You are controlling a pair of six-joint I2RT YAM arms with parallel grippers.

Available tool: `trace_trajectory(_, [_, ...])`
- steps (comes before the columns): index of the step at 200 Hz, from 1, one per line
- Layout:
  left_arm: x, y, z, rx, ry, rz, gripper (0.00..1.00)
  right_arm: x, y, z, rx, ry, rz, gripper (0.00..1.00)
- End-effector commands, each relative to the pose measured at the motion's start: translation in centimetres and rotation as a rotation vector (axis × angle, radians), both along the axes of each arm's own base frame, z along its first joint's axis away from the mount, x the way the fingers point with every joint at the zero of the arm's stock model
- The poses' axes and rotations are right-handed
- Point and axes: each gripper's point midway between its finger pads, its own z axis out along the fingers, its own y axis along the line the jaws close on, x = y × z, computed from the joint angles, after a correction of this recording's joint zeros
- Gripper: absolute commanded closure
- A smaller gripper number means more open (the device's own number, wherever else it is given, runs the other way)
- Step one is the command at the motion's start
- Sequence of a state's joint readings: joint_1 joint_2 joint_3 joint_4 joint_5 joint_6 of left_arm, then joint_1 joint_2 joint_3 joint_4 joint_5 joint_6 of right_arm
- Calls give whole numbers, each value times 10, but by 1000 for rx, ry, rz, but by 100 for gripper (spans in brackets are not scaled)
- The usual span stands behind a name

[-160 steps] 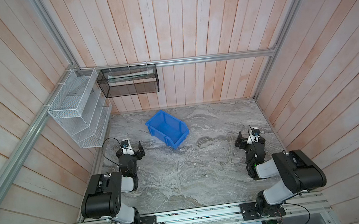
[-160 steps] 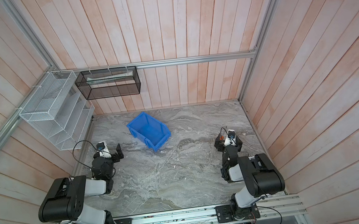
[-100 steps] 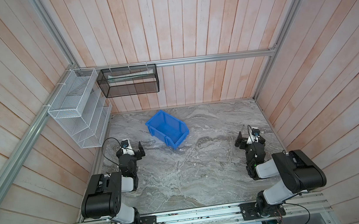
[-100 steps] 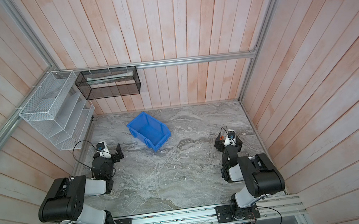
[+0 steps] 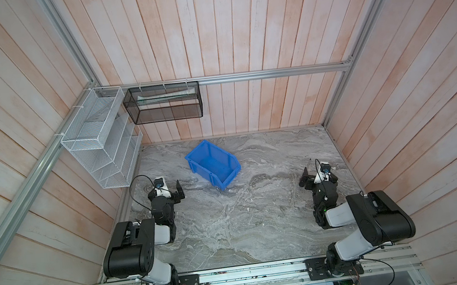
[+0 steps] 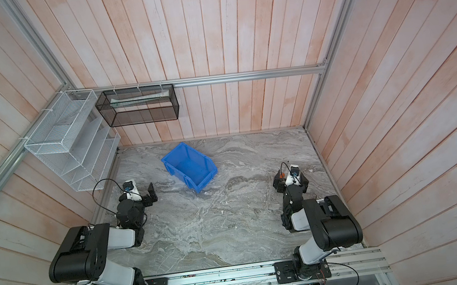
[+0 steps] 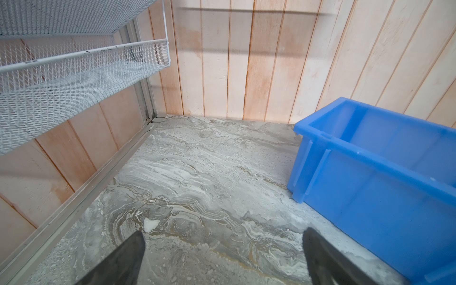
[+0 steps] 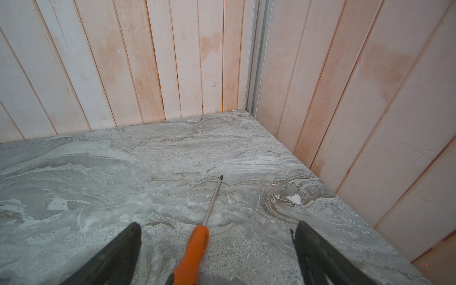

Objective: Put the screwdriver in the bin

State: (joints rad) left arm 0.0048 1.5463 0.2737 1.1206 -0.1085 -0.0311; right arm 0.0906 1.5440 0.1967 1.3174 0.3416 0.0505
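Screwdriver [image 8: 195,249] lies free between wide-spread right fingers [image 8: 111,259] near the wall [image 8: 370,123]; left fingers [image 7: 123,259] spread too.

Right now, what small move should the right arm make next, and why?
Probably lower the right gripper and close it on the screwdriver: its orange handle lies on the table between the open jaws, untouched, and the bin is empty.
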Motion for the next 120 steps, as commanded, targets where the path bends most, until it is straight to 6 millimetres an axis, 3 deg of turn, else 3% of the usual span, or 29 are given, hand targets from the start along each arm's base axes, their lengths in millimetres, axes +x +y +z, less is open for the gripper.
trace_trajectory(1, [3, -1, 6, -10, -15, -7, 0, 2, 0, 6, -1, -26, 1, 2])
trace_trajectory(120, [2, 3, 9, -10, -28, 23, 0, 2, 0, 6, 1, -25, 1, 2])
